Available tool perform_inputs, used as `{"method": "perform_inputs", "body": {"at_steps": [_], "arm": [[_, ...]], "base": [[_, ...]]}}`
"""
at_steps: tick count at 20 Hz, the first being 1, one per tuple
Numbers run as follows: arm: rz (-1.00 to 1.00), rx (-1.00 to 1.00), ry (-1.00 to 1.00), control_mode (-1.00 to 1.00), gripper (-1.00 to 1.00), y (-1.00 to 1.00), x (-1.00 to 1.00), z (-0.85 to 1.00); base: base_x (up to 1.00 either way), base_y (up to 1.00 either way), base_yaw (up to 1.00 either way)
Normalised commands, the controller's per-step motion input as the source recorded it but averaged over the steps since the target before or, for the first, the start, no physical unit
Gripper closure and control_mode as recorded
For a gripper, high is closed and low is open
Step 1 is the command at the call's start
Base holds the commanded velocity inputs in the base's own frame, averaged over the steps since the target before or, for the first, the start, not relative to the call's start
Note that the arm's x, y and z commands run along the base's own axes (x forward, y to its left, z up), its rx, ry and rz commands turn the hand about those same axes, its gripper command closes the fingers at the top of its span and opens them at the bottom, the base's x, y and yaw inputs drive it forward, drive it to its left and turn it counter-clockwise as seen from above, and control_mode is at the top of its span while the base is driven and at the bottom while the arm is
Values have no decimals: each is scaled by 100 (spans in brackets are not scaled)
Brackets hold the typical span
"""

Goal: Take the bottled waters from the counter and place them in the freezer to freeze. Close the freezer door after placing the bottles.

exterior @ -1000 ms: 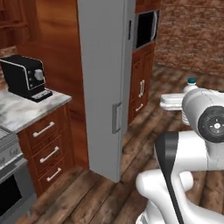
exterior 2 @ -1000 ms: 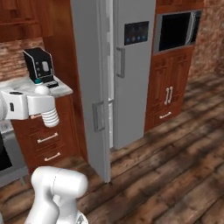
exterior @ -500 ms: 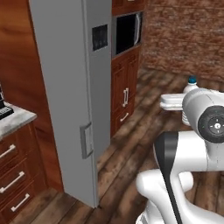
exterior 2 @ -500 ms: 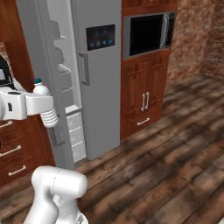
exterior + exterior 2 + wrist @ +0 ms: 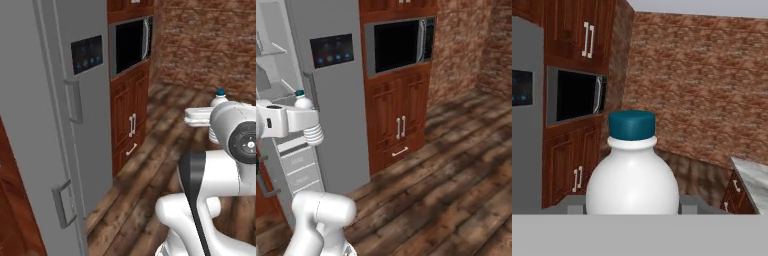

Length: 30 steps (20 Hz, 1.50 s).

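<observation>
Hand view: the tool (image 5: 632,210) grips a clear blue-capped plastic water bottle (image 5: 632,175); carrying step. Next, steer toward the tall grey freezer (image 5: 286,100) at ten o'clock.

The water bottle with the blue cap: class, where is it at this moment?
The water bottle is held in the gripper, upright; in the right base view it sits left, before the freezer with its open door.

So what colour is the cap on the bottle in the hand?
Dark teal blue; the cap tops the white-looking bottle, clearest in the hand view.
</observation>
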Motion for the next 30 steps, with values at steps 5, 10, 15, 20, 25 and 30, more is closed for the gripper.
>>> {"method": "perform_inputs", "body": {"at_steps": [5, 10, 15, 20, 25, 30], "arm": [[0, 0, 0, 100, 100, 0, 0, 0], [0, 0, 0, 100, 100, 0, 0, 0], [0, 0, 0, 100, 100, 0, 0, 0], [0, 0, 0, 100, 100, 0, 0, 0], [0, 0, 0, 100, 100, 0, 0, 0], [0, 0, 0, 100, 100, 0, 0, 0]], "base": [[97, -6, -1], [80, -7, 13], [65, -21, 59], [70, -16, 77], [61, 0, 91], [53, 0, 94]]}}
